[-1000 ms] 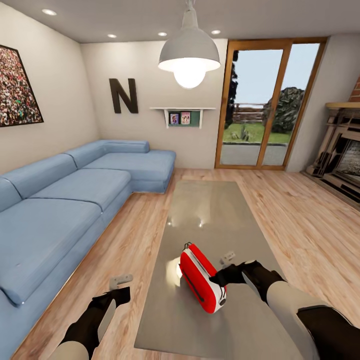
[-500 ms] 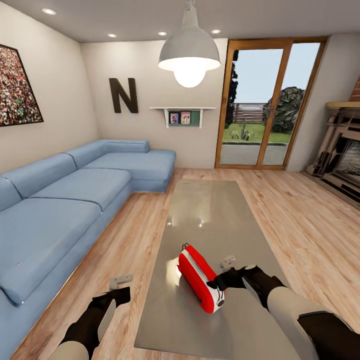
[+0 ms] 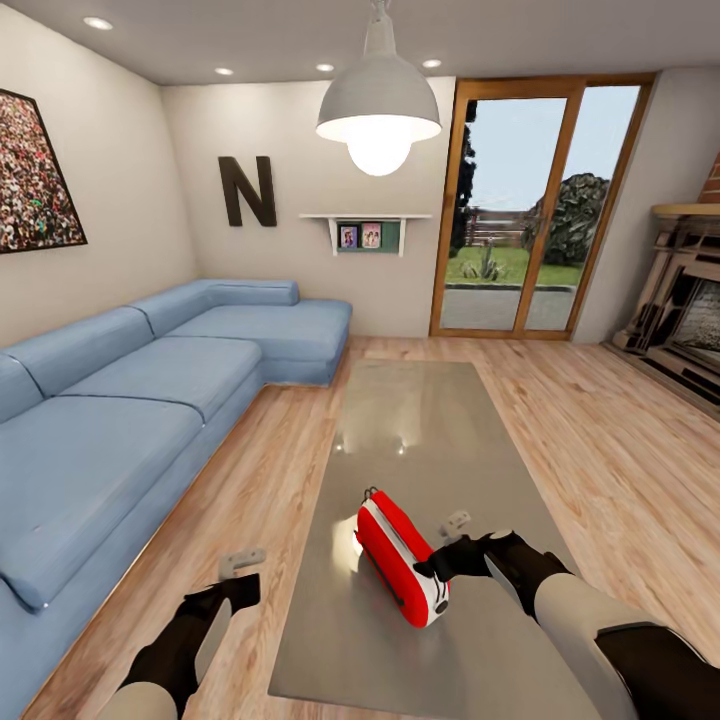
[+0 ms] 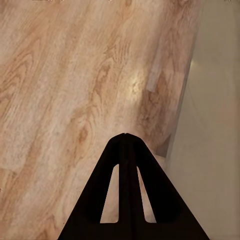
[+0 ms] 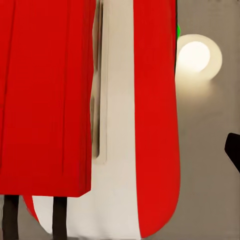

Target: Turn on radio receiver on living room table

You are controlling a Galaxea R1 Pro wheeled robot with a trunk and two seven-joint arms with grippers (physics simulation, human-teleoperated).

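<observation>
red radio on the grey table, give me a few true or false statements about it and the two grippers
1. The small bright red radio receiver with white end faces lies on the long glossy grey table. True.
2. The right gripper is at the radio's near white end. True.
3. The left gripper holds the radio's handle. False: it hangs over the light wood floor beside the table, fingers pressed together, holding nothing.
4. The radio sits on the long blue L-shaped sofa. False: it is on the table, apart from the sofa.
5. The white dome pendant lamp is lit. True.
</observation>
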